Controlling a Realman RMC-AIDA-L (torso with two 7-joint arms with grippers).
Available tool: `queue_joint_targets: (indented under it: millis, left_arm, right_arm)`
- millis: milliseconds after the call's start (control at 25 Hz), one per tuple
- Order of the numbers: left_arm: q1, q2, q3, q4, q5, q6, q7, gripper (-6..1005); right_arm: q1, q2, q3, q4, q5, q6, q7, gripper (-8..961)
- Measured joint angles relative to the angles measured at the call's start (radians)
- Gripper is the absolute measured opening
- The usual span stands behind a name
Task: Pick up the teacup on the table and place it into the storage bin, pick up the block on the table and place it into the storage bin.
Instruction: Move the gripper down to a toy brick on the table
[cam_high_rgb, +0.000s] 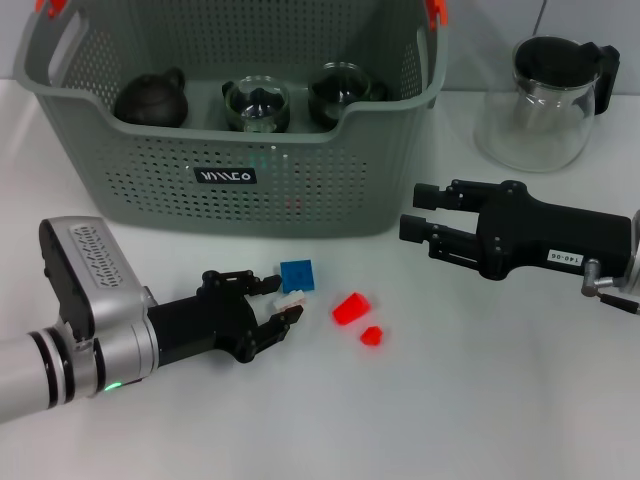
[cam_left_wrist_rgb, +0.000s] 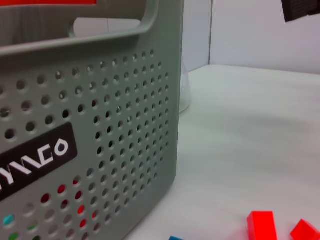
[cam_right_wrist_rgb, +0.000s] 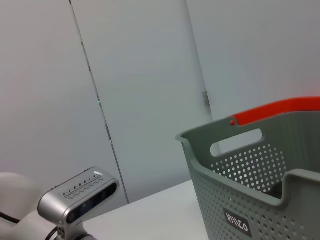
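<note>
The storage bin (cam_high_rgb: 235, 130) stands at the far side of the white table (cam_high_rgb: 450, 400), its black label (cam_high_rgb: 225, 176) facing the robot; inside it, along the back, sit a dark teapot (cam_high_rgb: 152, 98) and two glass cups (cam_high_rgb: 256, 104) (cam_high_rgb: 340, 92) side by side. To the bin's right, apart from it, a glass pitcher (cam_high_rgb: 545, 100) with a black lid stands on the table.

The left gripper (cam_high_rgb: 285, 308) lies low over the table in front of the bin, its fingers parted; a small white piece (cam_high_rgb: 289, 298) shows between the fingertips, but I cannot tell whether they press on it. Just beyond the fingertips sits a blue block (cam_high_rgb: 297, 275), near the bin's front wall; a little to its right lie a red block (cam_high_rgb: 350, 308) and a smaller red block (cam_high_rgb: 371, 335), close to one another. The left wrist view shows the bin's perforated front wall close up, with the two red blocks at the lower edge.

The right gripper (cam_high_rgb: 418, 212) hangs above the table to the right of the bin's front corner, pointing toward the bin, its jaws standing apart with nothing between them; it is well clear of the blocks. The right wrist view shows the bin's corner, its cut-out handle and the orange rim clip (cam_right_wrist_rgb: 280, 107), and the left arm's grey casing (cam_right_wrist_rgb: 80, 200) lower down.
</note>
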Motion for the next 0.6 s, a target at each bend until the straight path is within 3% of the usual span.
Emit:
queue_joint_targets:
  millis: [400,600]
  left_arm:
    - [-0.017,-0.002,-0.001,-0.027,-0.001,-0.057,0.013,429]
    - [-0.019,-0.002,-0.008,-0.032,-0.001,-0.063,0.018,393]
  right_arm:
    - [-0.002,-0.001,0.000,0.000,0.003,0.000,0.000,517]
    - [-0.006,0.000,0.000,0.000,0.002,-0.001,0.000,517]
